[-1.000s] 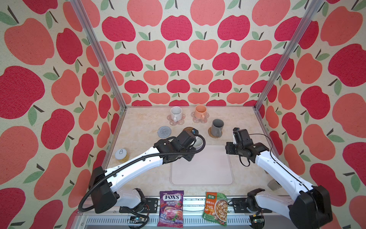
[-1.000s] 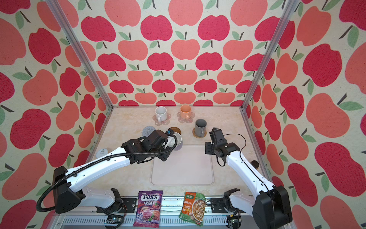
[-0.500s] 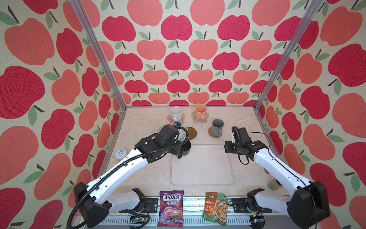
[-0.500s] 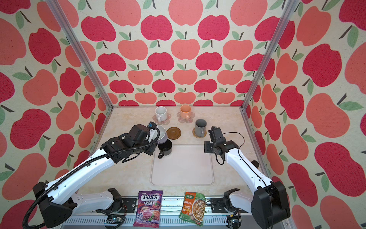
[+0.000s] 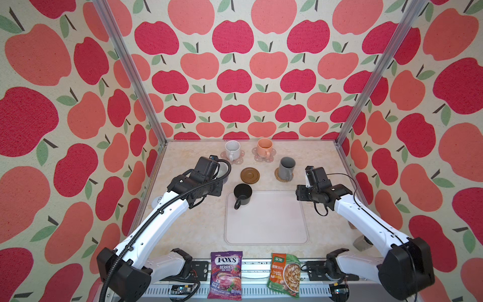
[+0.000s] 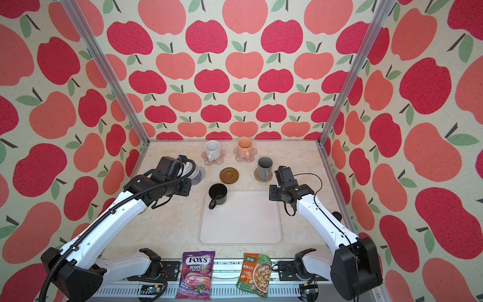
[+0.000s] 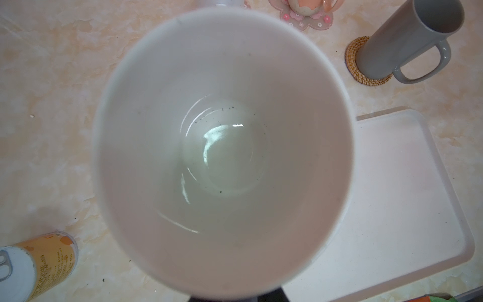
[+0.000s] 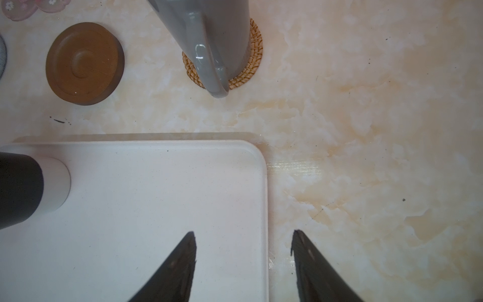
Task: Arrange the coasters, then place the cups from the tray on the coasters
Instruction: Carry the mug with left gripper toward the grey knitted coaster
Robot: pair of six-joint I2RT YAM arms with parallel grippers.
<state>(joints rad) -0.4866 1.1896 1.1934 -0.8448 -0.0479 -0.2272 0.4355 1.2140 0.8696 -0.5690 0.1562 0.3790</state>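
**Ana:** Where is the lavender mug at this moment?

**Me:** My left gripper (image 7: 235,296) is clamped on the lavender mug (image 7: 224,157). The grip itself is hidden from me. The mug hangs beyond the far left corner of the tray (image 5: 266,222), over the grey coaster (image 6: 202,173). Only a thin edge of this coaster shows past the mug, so I cannot tell if the base touches it already.

**Ana:** How will you put it down well?

**Me:** The wrist view is filled by the white inside of the mug and hides the grey coaster from me. So I would centre it from the top views, then lower it straight and slowly, with the mug upright. I would open the jaws only when the base sits flat. After that I would rise straight up, so that no finger drags the mug off the coaster.

**Ana:** And after that?

**Me:** The black mug (image 5: 242,193) stands on the tray, in its far left corner. The brown coaster (image 5: 250,175), just beyond the far edge of the tray, is bare, so I think that mug goes there. My right gripper (image 8: 243,235) hovers over the far right corner of the tray, jaws apart and empty. I would leave it there, away from the left arm.
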